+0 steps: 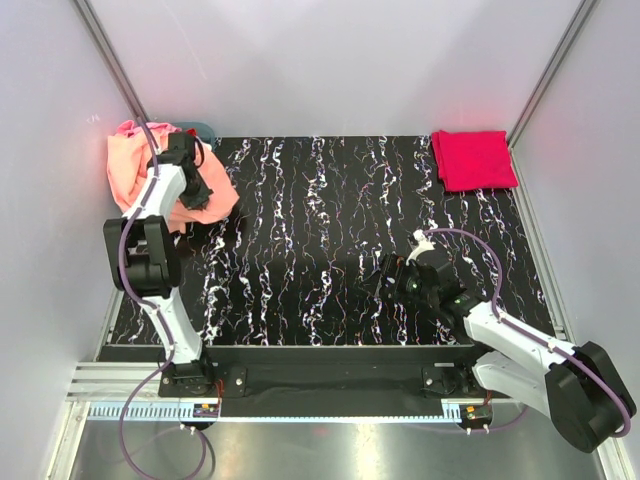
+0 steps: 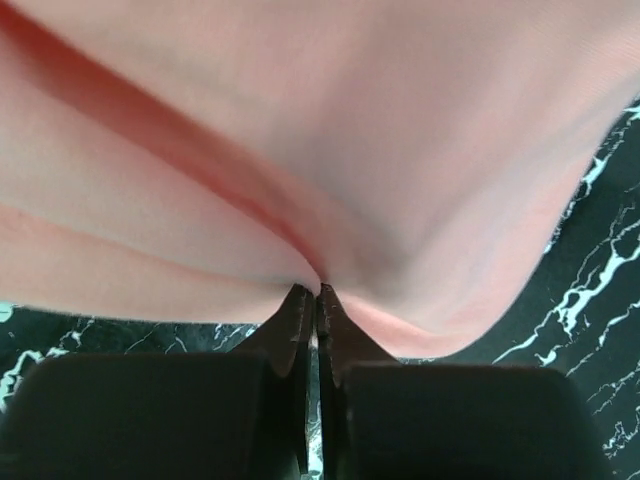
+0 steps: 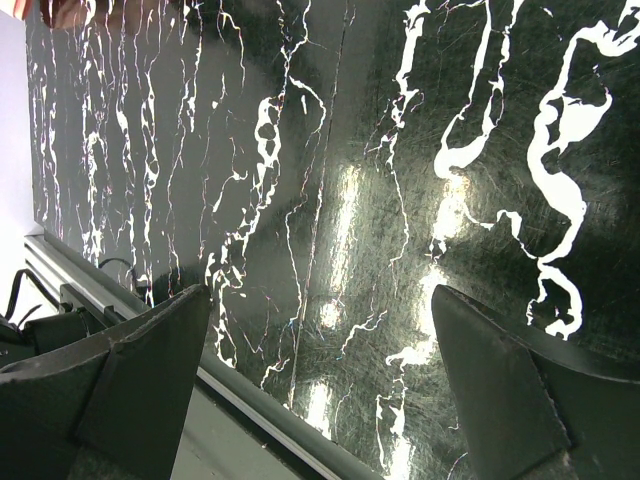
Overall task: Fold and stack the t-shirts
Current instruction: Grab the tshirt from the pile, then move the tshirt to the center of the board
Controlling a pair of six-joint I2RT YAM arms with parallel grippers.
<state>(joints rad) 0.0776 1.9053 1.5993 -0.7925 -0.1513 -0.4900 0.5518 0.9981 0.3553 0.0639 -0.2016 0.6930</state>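
At the far left corner of the table (image 1: 320, 200), the salmon shirt (image 1: 135, 170) lies in a crumpled, unfolded heap. The left gripper (image 1: 195, 185) sits against the heap's right side. The left wrist view shows this gripper (image 2: 317, 300) clenched, its fingers (image 2: 292, 325) pressed together with a pinch of the salmon shirt (image 2: 330, 130) caught at their tips. The cloth draws into creases running to the pinch point, and the table (image 2: 590, 300) shows beneath its lower right edge. A tub (image 1: 205, 130) is partly visible just behind the heap.

At the far right corner, the crimson shirt (image 1: 473, 158) lies folded flat in a neat rectangle, well apart from both arms.

The right gripper (image 1: 392, 275) is low over the table's near centre-right, pointing left. The right wrist view shows it (image 3: 320, 330) released, jaws spread wide with only the bare table (image 3: 330, 150) between them. It holds nothing and is not near either shirt.
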